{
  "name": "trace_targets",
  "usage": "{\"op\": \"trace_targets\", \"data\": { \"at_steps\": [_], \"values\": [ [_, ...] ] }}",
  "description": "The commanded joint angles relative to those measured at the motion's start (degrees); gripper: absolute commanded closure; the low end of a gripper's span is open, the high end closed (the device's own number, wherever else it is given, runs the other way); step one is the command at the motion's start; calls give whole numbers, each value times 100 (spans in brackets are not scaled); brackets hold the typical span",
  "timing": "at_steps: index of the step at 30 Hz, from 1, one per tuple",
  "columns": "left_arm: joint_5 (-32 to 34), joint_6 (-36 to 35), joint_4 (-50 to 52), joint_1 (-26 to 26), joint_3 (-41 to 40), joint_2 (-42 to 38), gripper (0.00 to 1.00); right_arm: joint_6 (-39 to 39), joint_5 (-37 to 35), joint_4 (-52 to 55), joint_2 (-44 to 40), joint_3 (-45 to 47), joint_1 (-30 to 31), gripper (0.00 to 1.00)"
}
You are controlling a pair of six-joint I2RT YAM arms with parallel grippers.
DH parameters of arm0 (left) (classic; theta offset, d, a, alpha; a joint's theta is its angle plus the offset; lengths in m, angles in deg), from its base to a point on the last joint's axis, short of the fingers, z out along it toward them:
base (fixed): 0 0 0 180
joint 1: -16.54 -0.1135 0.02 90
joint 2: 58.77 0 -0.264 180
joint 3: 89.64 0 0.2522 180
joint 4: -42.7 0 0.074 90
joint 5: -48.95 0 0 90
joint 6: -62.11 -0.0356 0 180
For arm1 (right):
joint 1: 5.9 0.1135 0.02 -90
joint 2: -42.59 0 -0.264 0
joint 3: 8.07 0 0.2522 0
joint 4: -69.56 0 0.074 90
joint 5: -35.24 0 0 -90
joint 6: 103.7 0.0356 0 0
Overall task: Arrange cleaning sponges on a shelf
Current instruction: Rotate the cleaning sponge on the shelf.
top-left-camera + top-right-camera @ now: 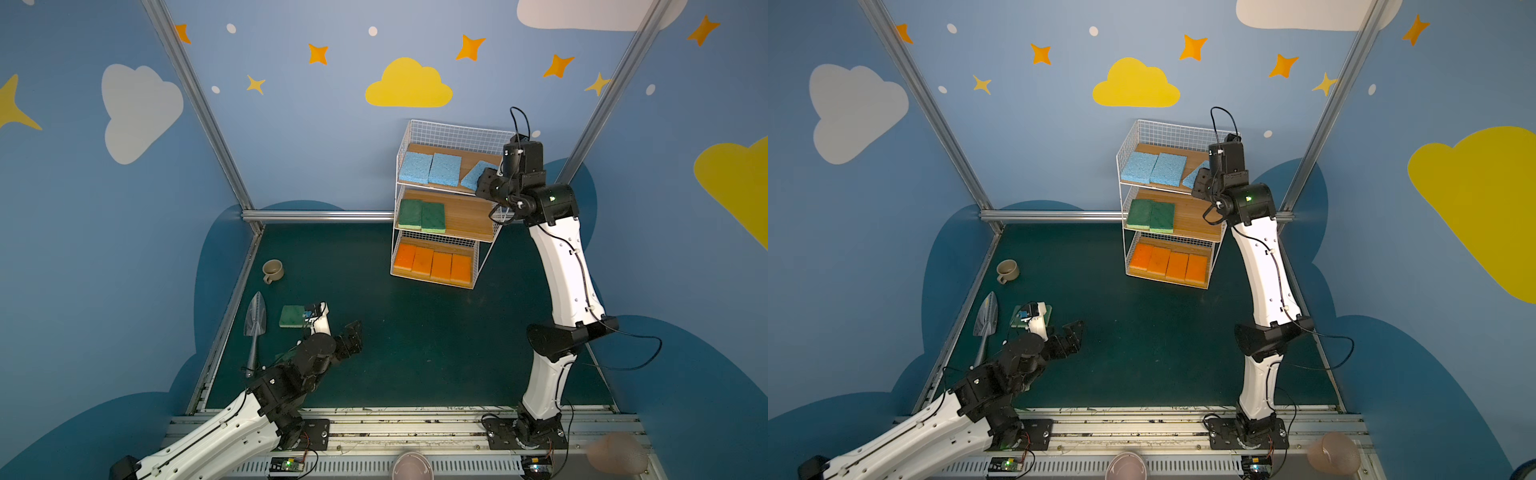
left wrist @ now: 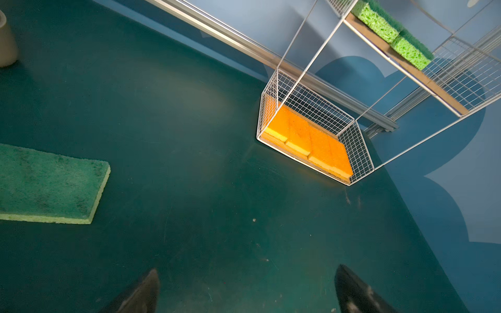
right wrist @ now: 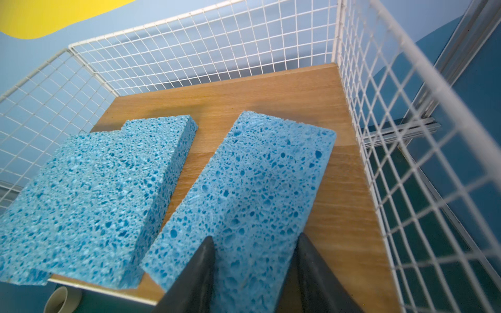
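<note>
Right gripper [image 3: 253, 237] over blue sponge [image 3: 257, 176], top of shelf [image 3: 271, 89]

Colour-sorted sponges [image 1: 415, 167] on wire shelf [image 1: 457, 131]; one green sponge [image 1: 291, 316] well apart

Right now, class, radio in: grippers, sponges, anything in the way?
Left gripper open, empty. Right gripper over blue sponge on top board, grip unclear. Green sponge on table. Mug, trowel nearby, away from shelf.

Dark green worktop [image 1: 415, 353], white wire shelf [image 1: 457, 132] by its back edge, beige mug [image 1: 273, 271], metal trowel [image 1: 254, 328] and loose green sponge [image 1: 292, 316] near its left edge, top board [image 1: 467, 160] bearing three blue sponges [image 1: 415, 167], middle board [image 1: 465, 216] two green sponges [image 1: 410, 212], bottom board [image 1: 440, 245] four orange sponges [image 1: 441, 265].
</note>
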Motion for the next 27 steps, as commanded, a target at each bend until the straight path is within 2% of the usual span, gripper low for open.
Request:
{"op": "trace_targets", "data": {
  "at_steps": [1, 9, 15, 21, 27],
  "values": [
    [0, -29, -76, -26, 210, 54, 1, -305, 626, 139, 94, 140, -136, 49],
    [79, -111, -92, -96, 280, 153, 1, -657, 1060, 19, 31, 276, -295, 50],
    [44, -20, -76, -150, 288, 257, 1, -711, 1460, -248, -31, 519, -400, 62],
    [43, 29, -79, -175, 330, 395, 0, -814, 1380, -433, -135, 792, -454, 59],
    [65, 57, -76, -189, 383, 517, 0, -1011, 1799, -477, -204, 852, -565, 57]
  ]
}}
